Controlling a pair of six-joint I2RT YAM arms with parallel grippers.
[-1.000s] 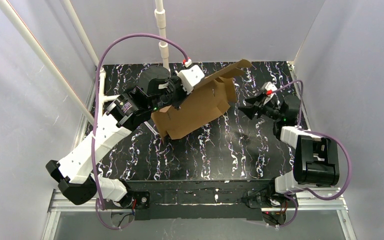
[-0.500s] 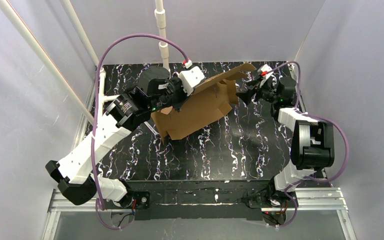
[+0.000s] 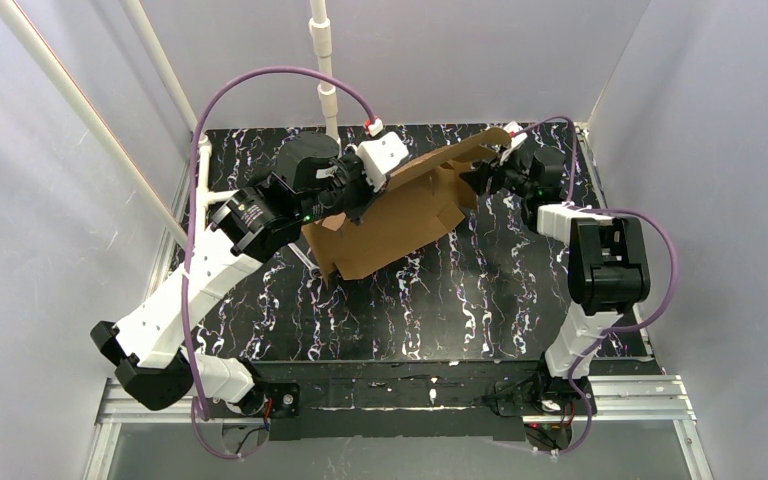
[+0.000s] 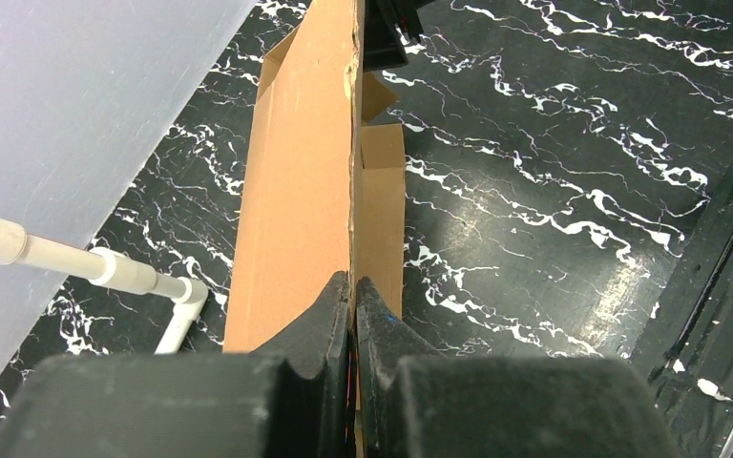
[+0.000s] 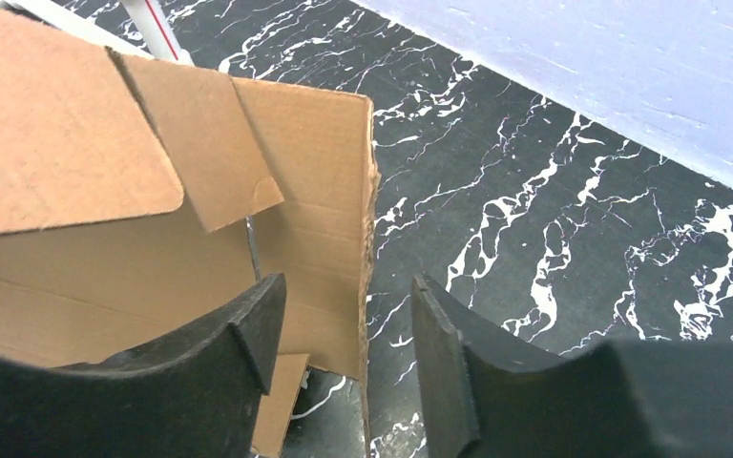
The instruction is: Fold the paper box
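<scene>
The paper box (image 3: 400, 215) is a brown cardboard sheet with flaps, held tilted above the black marbled table at the middle back. My left gripper (image 3: 372, 185) is shut on its upper edge; in the left wrist view my left gripper (image 4: 353, 286) pinches a thin panel edge of the box (image 4: 296, 191). My right gripper (image 3: 480, 180) is open at the box's right end. In the right wrist view my right gripper (image 5: 348, 305) straddles the right edge of a box panel (image 5: 324, 191), the fingers not touching it.
A white pipe frame (image 3: 325, 70) stands at the back and another white pipe (image 3: 90, 110) runs along the left side. Grey walls close in on three sides. The black marbled table (image 3: 440, 300) lies beneath.
My right arm has swung toward the back and left, bringing its open gripper up to the box's right end. The left gripper and the box have stayed put.
</scene>
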